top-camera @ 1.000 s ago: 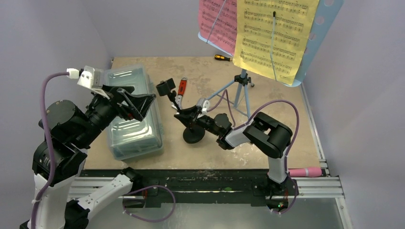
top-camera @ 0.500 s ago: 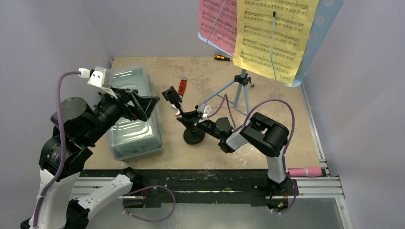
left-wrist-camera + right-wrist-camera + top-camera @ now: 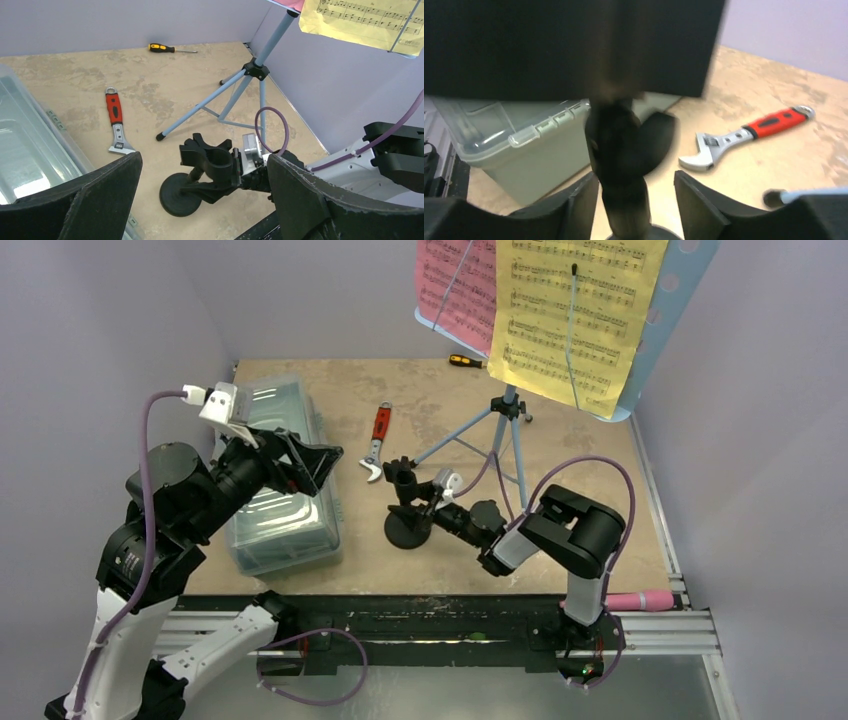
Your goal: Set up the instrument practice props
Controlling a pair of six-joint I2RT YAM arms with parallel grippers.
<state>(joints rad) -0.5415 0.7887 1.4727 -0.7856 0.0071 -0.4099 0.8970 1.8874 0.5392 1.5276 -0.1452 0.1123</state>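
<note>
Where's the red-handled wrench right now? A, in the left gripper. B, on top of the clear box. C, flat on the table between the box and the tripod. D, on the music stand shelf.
C: the red-handled wrench lies flat on the table, between the clear box and the tripod, apart from both.

Scuffed beige table (image 3: 420, 390). A clear lidded box (image 3: 285, 520) sits along the left side, and a red-handled wrench (image 3: 378, 440) lies flat mid-table. There's a little yellow-and-black screwdriver (image 3: 466, 361) at the back edge. The light blue tripod (image 3: 500, 425) is planted right of centre, with the black mic stand (image 3: 407, 530) on its round base near the front. The pink toy mic (image 3: 640, 600) lies on the front-right rail.
</note>
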